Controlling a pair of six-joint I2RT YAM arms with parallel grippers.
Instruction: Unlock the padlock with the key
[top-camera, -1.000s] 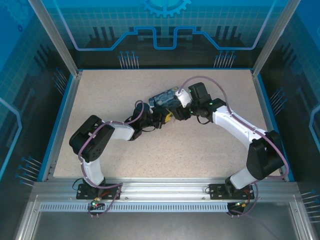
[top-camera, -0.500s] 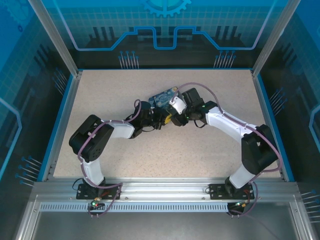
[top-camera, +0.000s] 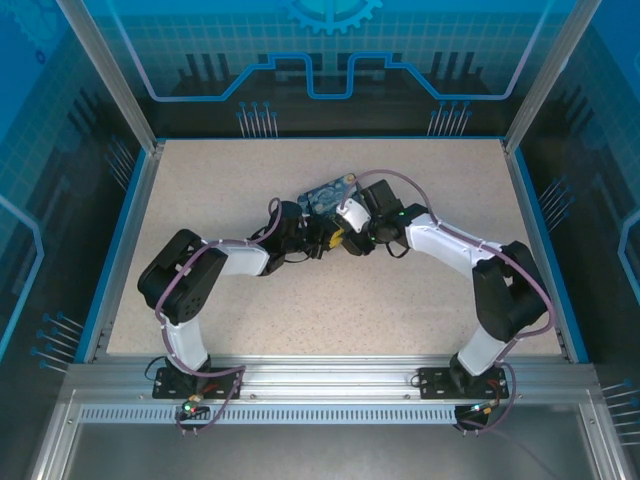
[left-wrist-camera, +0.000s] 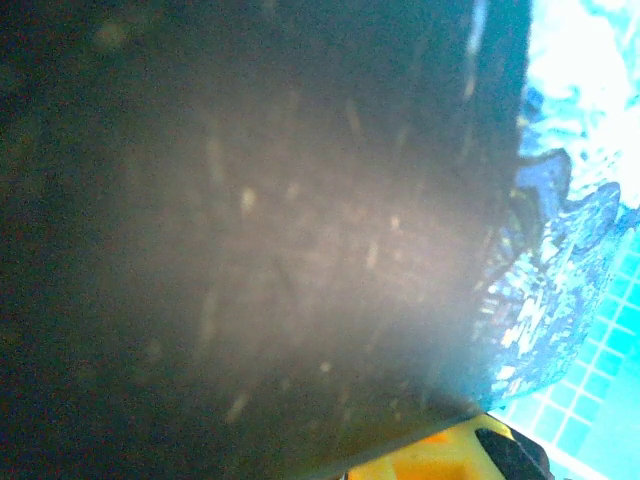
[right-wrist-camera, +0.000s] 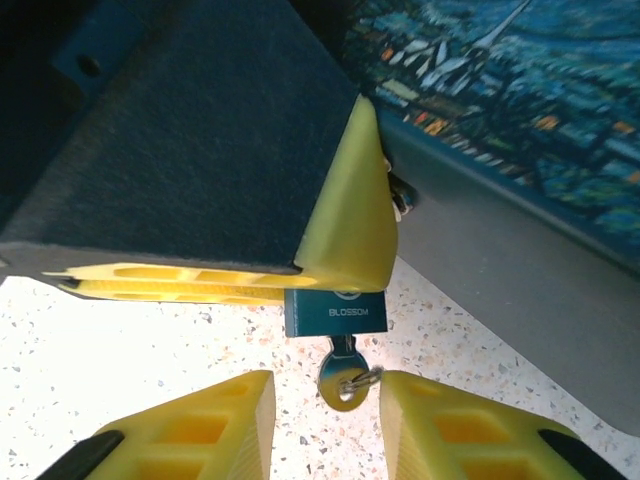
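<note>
Padlock (right-wrist-camera: 335, 312) at mid-table over speckled tabletop (right-wrist-camera: 150, 370), blue-grey body lettered BLOSSOM, keyway end toward right wrist camera. Upper part clamped between yellow fingers (right-wrist-camera: 352, 220) of left gripper (right-wrist-camera: 322, 272), jaws closed on it. Shackle covered by the wedge-shaped fingertip, so locked or unlocked: cannot tell. Key (right-wrist-camera: 343, 380) seated in keyway, round bow and small wire ring (right-wrist-camera: 366, 378) projecting below the body. Right gripper (right-wrist-camera: 325, 420) level with that bow, jaws apart, one yellow finger on each side, a gap on both sides, no contact with key. Dark housing (right-wrist-camera: 180, 130) of the left tool directly behind padlock, blocking everything beyond it on that side. Painted blue-and-yellow tin (right-wrist-camera: 520, 90) just behind and to the right, its grey side wall close to padlock but apart from it. From above: both wrists nose to nose at table centre, on near side of tin, cables looped over both forearms. Left wrist camera: close dark blur across most of frame, strip of painted tin at right edge, yellow tip at bottom edge, owner of that tip not determinable.
</note>
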